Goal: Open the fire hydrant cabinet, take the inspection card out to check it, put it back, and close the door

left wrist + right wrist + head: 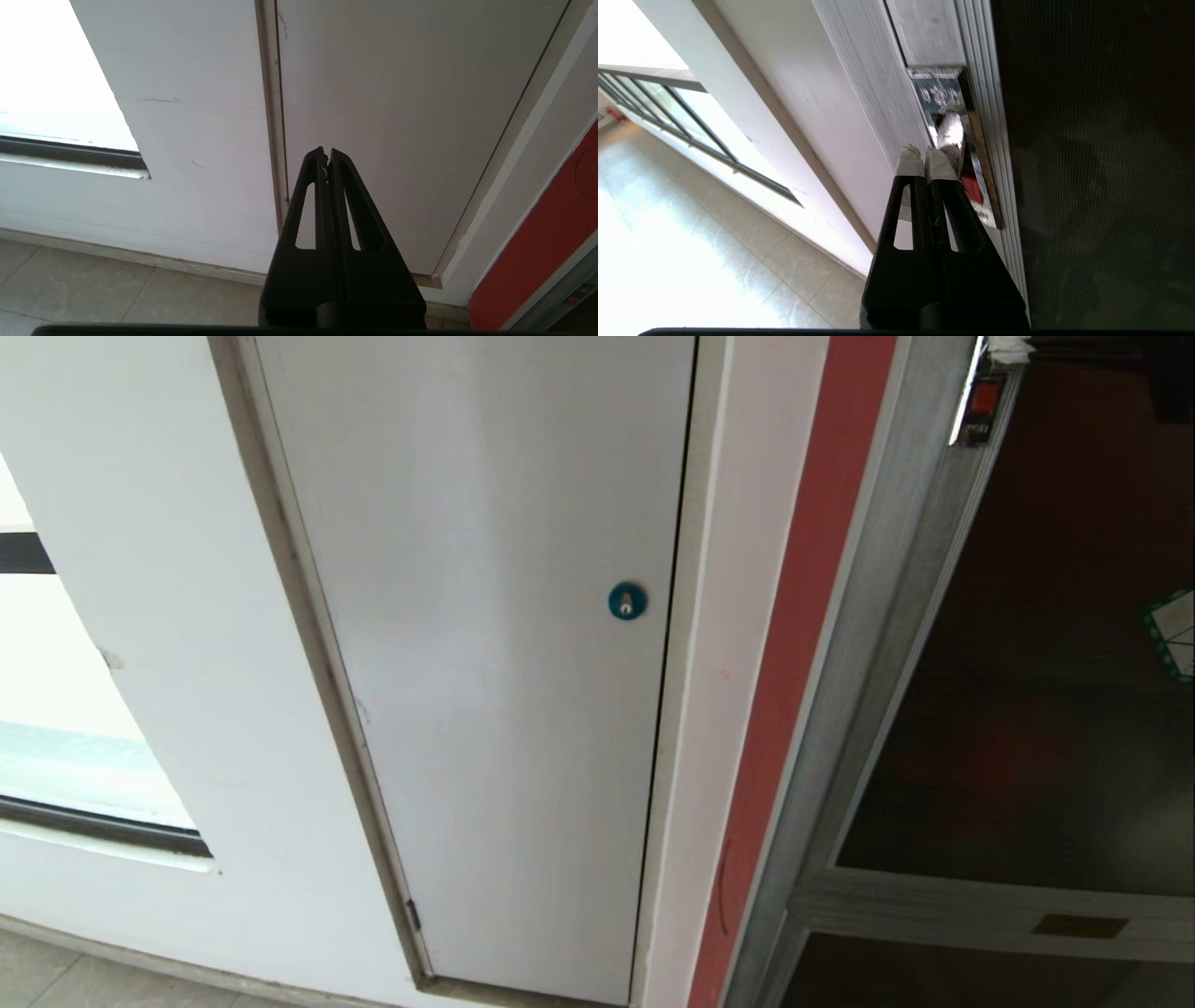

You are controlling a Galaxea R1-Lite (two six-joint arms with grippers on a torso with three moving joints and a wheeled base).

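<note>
White wall (140,616) and a bright window (56,747) fill the left side, above pale floor tiles (93,284). Next comes a plain white panel (485,663) with a round blue lock (627,601); the left tool (327,154), its fingers pressed together and empty, points at that panel's lower part. Right of the panel a red strip (794,663) meets the fire hydrant cabinet (873,663), cut off by the picture's edge. Its door (1027,709) is dark tinted glass, the inside hidden. A green-bordered sticker (1174,633) is half out of view. The right tool (924,156), shut tight with taped tips, sits at the small latch (957,135), possibly touching it.
</note>
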